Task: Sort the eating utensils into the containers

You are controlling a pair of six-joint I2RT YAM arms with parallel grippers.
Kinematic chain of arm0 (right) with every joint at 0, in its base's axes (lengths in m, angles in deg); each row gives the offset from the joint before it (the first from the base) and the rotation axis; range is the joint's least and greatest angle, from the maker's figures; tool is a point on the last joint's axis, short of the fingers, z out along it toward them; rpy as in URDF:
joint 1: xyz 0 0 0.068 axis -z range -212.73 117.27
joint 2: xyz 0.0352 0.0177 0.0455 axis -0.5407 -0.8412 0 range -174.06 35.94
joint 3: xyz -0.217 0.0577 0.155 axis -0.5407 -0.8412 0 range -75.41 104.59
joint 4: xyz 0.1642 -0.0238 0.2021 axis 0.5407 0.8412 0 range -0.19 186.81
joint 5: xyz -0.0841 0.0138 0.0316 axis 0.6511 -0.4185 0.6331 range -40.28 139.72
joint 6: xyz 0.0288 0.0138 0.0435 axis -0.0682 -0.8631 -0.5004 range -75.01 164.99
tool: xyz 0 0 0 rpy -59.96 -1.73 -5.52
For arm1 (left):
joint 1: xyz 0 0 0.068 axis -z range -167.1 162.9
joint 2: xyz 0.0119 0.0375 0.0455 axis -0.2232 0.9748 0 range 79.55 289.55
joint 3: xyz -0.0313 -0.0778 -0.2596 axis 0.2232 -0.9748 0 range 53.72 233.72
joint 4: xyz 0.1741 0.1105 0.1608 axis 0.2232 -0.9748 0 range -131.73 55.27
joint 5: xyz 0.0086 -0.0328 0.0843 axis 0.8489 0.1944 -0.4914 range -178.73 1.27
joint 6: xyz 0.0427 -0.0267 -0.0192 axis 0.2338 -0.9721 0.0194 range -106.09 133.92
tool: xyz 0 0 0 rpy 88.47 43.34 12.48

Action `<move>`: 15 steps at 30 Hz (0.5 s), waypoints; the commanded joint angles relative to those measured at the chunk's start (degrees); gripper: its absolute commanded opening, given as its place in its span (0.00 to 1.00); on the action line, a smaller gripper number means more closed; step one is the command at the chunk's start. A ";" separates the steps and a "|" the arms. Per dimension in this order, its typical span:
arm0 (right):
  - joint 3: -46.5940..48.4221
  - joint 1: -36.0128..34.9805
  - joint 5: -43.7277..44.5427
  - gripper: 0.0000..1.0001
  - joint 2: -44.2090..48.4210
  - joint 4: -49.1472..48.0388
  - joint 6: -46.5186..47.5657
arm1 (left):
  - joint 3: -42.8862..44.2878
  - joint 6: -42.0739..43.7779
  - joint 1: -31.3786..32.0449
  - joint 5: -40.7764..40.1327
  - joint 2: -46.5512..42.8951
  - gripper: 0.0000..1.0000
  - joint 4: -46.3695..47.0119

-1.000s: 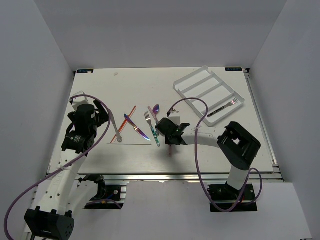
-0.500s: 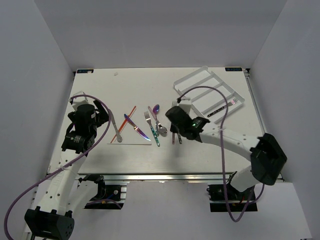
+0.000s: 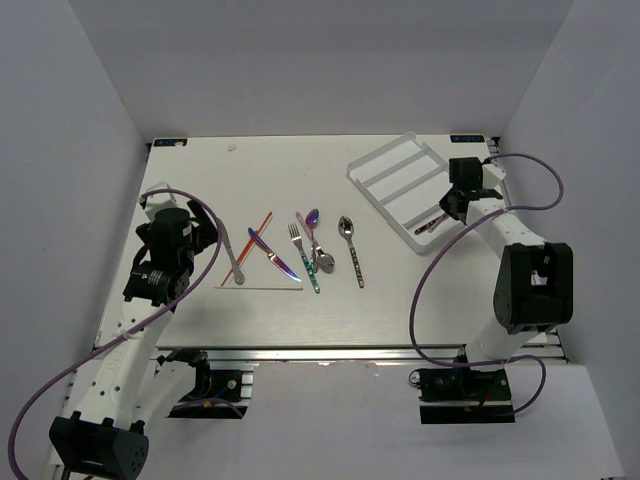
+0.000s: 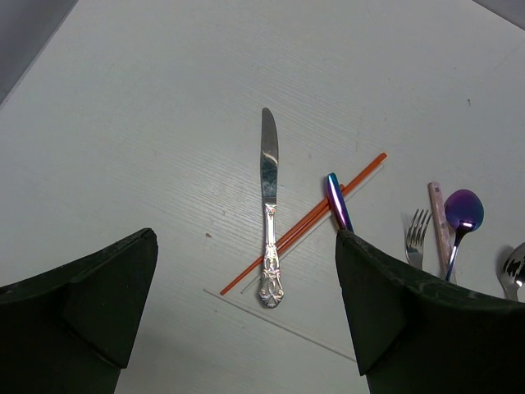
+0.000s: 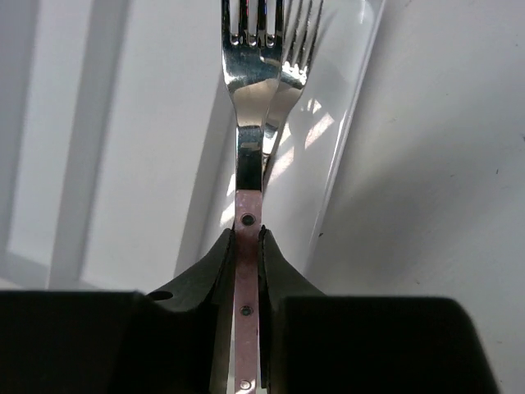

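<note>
From above, the right arm (image 3: 467,182) reaches out over the near end of the white tray (image 3: 392,172) at the far right of the worktop (image 3: 250,165). One fork already lies in the tray's outermost slot (image 3: 441,219). The rest of the cutlery sits mid-worktop: a silver knife (image 3: 231,256), a shimmering knife (image 3: 277,260), a second fork (image 3: 298,246), a purple spoon (image 3: 312,222) and a silver spoon (image 3: 351,250). The left arm (image 3: 165,250) hangs over the left side.

Its wrist camera shows the left fingers (image 4: 82,312) spread wide with nothing between them (the silver knife lies directly below).

The right wrist camera shows the right fingers (image 5: 215,267) pinched tight on the pink handle of a third fork (image 5: 248,123), tines pointing away. It is held right above the fork already in the tray.

I'd call this the drop-off step for this fork. The next move calls for lowering it a touch and letting go so it settles beside its twin, inside the wall rather than across it.
</note>
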 commanded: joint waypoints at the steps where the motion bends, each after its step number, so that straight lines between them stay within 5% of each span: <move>1: 3.32 1.90 -4.94 0.00 -3.30 -2.21 -1.95 | 0.07 0.53 -0.33 -0.12 0.00 0.98 0.70; 9: 5.61 4.72 -8.46 0.02 -9.46 -3.53 -3.54 | -0.02 0.62 -0.33 0.23 0.62 0.98 0.79; 11: 6.22 4.72 -8.02 0.31 -9.90 -3.00 -3.28 | -0.02 0.71 -0.33 0.50 0.62 0.98 0.96; 15: 6.23 4.81 -8.64 0.59 -9.20 -3.08 -3.19 | -0.11 0.80 -0.33 0.76 0.27 0.98 1.05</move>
